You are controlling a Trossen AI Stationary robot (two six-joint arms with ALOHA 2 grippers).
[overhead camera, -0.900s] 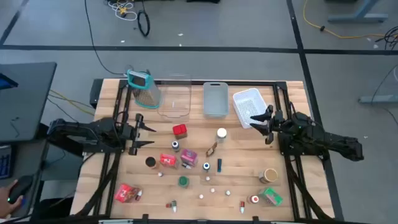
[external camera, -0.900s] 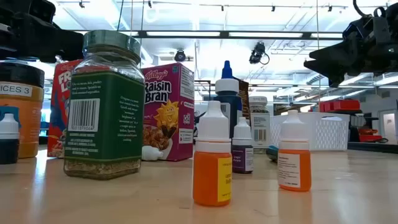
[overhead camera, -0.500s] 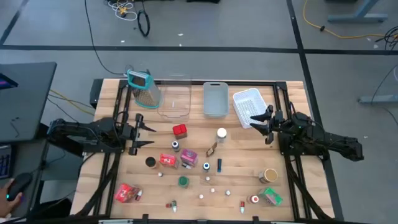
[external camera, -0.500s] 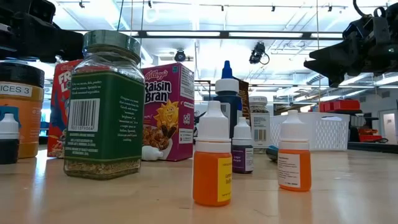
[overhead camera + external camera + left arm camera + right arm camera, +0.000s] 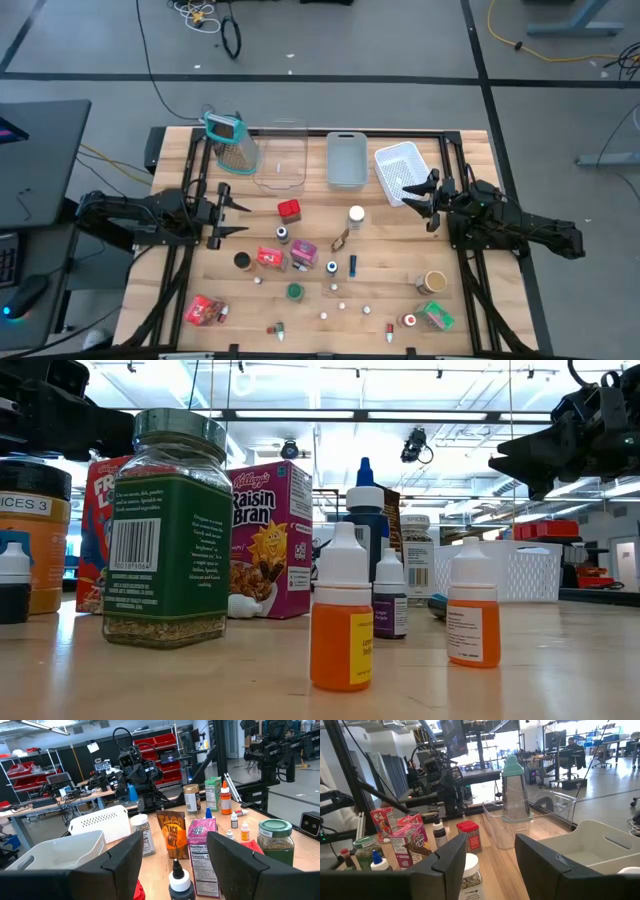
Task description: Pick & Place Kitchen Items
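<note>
Kitchen items [image 5: 300, 253] lie loose across the middle and near part of the bench [image 5: 470, 320], none of them yet in a bin, and over the last second nothing among them has shifted; the one change is off the bench at the left edge of the high view, where a person's hand seen earlier is gone. Going left to right: the left tool [image 5: 228, 210] hangs above the bench's left side with its fingers parted and nothing between them, its wrist view looking through the gap at a taco packet [image 5: 171, 834] and a pink box [image 5: 202, 855]. Beside it stands the teal-framed grater [image 5: 231, 139] at the far left corner, then the clear bin [image 5: 281, 158], the grey bin [image 5: 347, 160] and the white basket [image 5: 402, 166] along the far edge. In the middle are a red-lidded jar [image 5: 289, 209], a red packet [image 5: 269, 257], the pink box [image 5: 304, 253] and a white-capped jar [image 5: 356, 215], with a green-lidded jar [image 5: 295, 291] nearer the front. The right tool [image 5: 428, 201] hovers just beside the white basket, fingers likewise apart and empty. Both arms holding the same pose suggests the work has not begun, or sits between picks; every item awaits its first grasp, and the red-lidded jar looks the nearest candidate for the left arm.
</note>
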